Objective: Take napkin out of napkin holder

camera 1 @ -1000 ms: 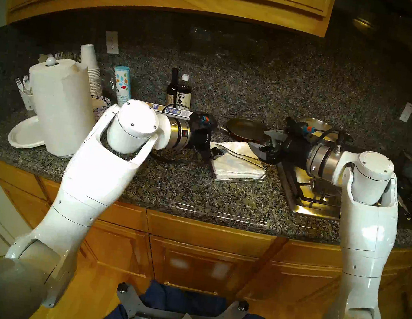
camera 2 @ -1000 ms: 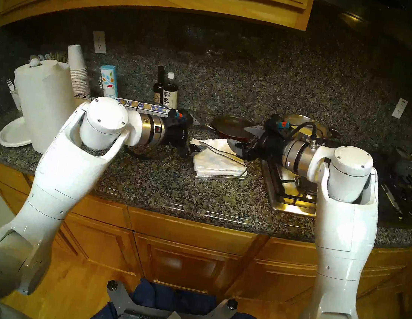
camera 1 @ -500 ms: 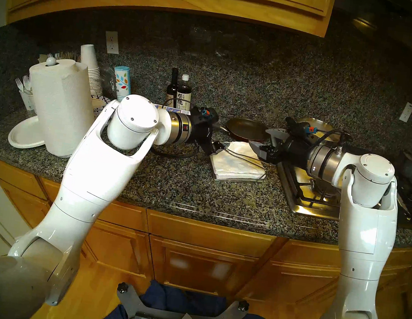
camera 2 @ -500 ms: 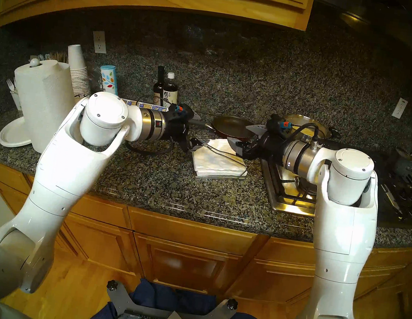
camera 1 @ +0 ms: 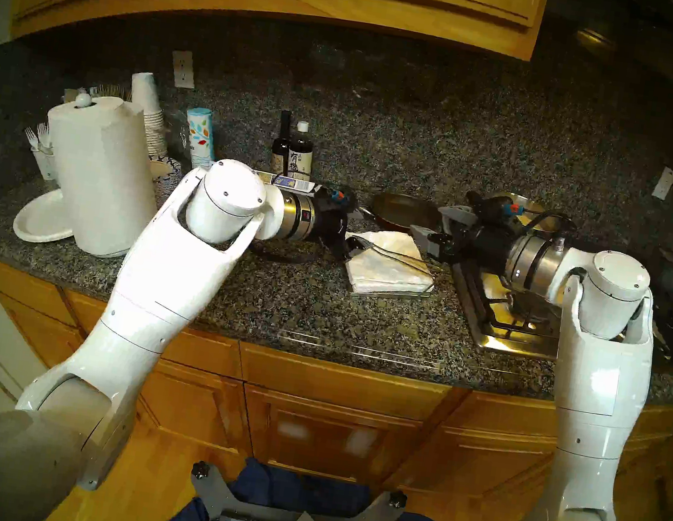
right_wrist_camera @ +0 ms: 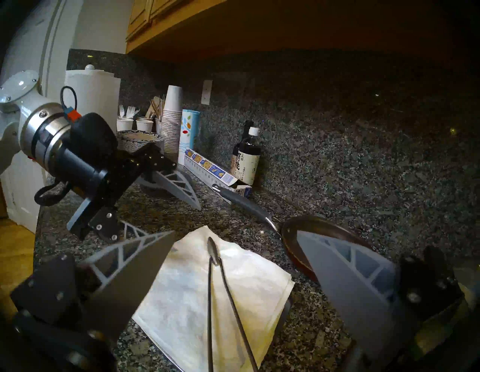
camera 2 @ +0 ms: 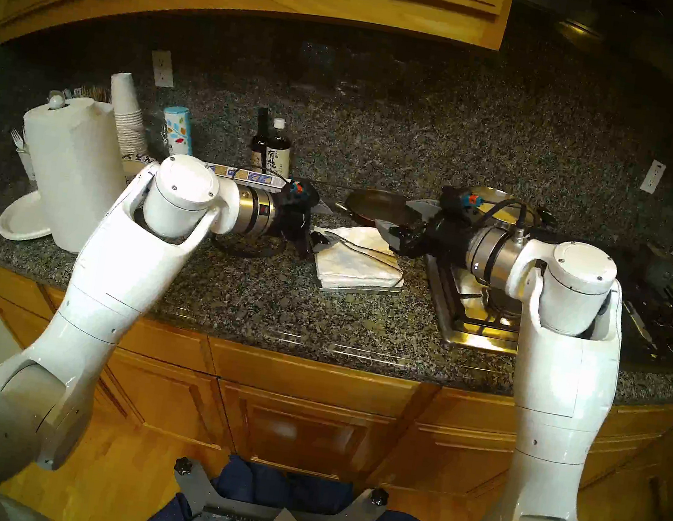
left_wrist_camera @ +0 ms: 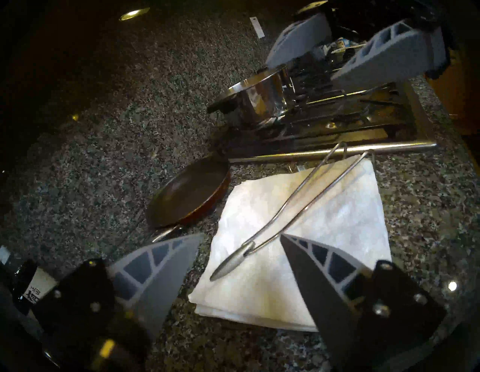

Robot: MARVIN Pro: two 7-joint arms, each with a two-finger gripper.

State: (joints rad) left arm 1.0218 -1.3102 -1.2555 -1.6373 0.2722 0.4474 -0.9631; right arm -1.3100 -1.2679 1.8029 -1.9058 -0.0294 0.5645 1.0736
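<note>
Left gripper point(left_wrist_camera: 241, 236): jaws apart, empty, straddling the wire arm point(left_wrist_camera: 298, 205) atop the napkin point(left_wrist_camera: 293, 259), frame centre. Right gripper point(right_wrist_camera: 236, 249): wide, empty. Napkin holder point(camera 1: 390, 293) tray edge visible from head and right wrist views.

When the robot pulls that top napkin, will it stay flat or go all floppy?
Probably floppy: the top napkin looks thin and crinkled, so it should droop. It seems very light, but the wire arm lies across it, so it may drag or tear. The stack underneath might shift too.
</note>
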